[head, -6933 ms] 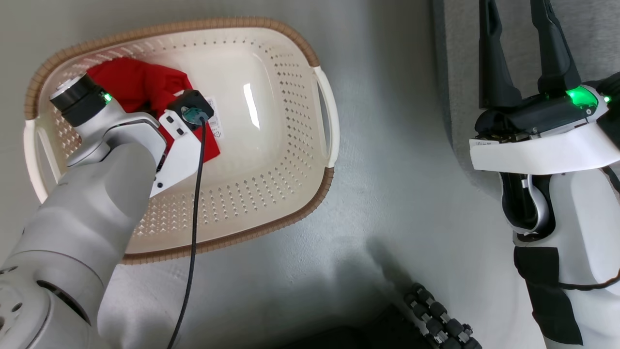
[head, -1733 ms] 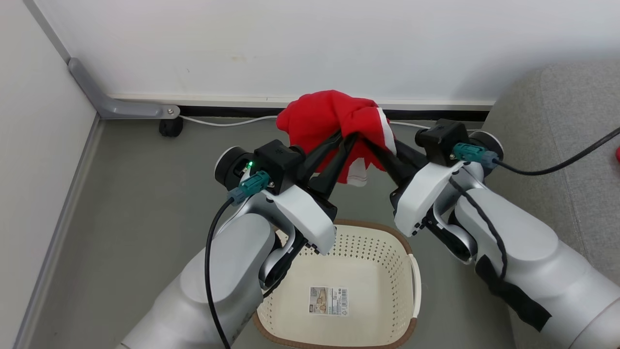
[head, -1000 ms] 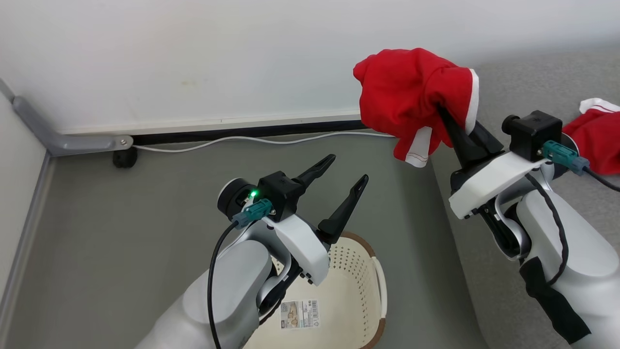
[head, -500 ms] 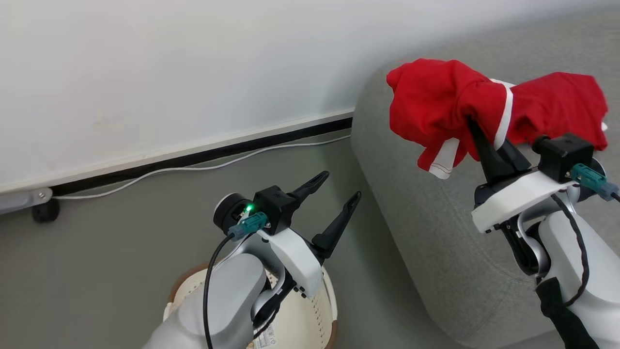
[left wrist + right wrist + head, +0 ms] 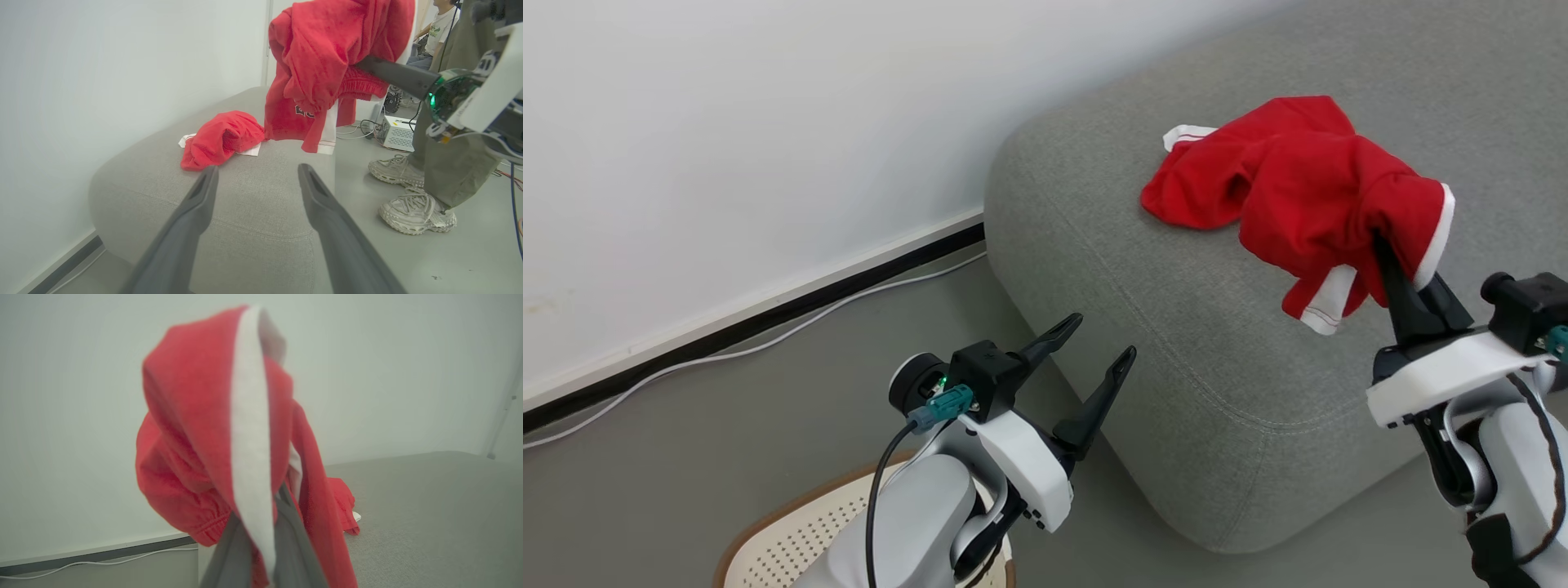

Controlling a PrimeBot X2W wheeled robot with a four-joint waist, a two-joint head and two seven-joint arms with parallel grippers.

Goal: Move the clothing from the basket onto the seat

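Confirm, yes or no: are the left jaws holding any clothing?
No, the left jaws stand open and empty, with bare grey seat showing between them.

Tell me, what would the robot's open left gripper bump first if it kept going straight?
Probably the grey seat: the left gripper points at its rounded near end. The red garment lying on it is farther along, though depth is unclear.

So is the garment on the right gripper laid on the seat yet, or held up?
Held up: the garment hangs bunched from the shut right gripper above the seat, white hem dangling straight.
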